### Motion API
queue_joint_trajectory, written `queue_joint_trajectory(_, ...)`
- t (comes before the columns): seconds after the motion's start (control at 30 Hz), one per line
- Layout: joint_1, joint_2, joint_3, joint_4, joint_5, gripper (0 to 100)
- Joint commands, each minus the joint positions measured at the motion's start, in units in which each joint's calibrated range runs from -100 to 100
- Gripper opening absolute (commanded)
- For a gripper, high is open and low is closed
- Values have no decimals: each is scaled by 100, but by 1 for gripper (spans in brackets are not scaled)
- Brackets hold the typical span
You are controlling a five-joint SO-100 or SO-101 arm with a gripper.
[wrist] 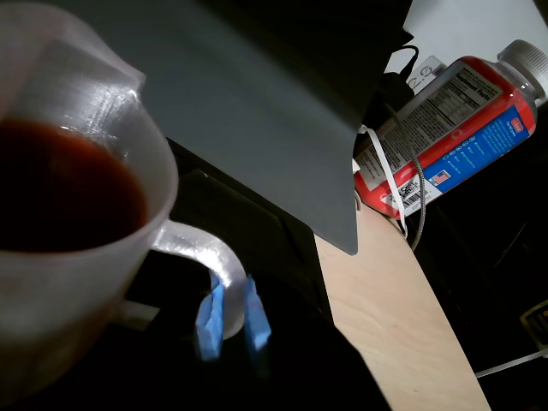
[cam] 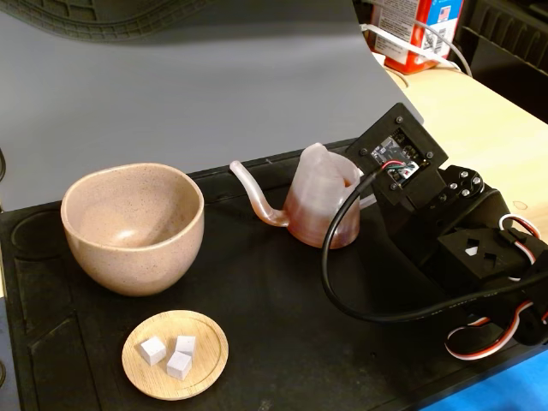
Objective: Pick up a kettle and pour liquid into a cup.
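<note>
the cup point(cam: 134, 227) is seen empty in the fixed view, near the left edge of the black mat point(cam: 282, 342). the kettle point(cam: 321, 205) is seen upright in the middle of the mat, toward the back edge, well apart from the cup. in the wrist view its open top is shown holding dark red-brown liquid point(wrist: 60, 184), well up the body. a wooden dish point(cam: 175, 354) near the front edge is seen holding three white cubes point(cam: 169, 352).

the spout point(cam: 254, 195) is pointed left toward the cup, rising in a thin curve; the long axis of the kettle is run left to right along the bench. the handle point(wrist: 210, 261) is turned right, toward the arm.

the kettle is shown as translucent pinkish-white plastic, cone-shaped, tinted reddish low down.

the gripper point(wrist: 229, 318) is seen narrow in the wrist view, its blue-padded fingers point(wrist: 254, 315) closed on either side of the loop handle. a red bottle point(wrist: 454, 124) is stood upright on the wooden bench at the back right corner.
</note>
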Motion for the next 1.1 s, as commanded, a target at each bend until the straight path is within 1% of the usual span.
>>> queue_joint_trajectory(0.0,34,-47,-189,-22,-19,1)
queue_joint_trajectory(1.0,-19,-141,-171,-91,-40,1)
queue_joint_trajectory(1.07,-42,-141,-171,-91,-124,1)
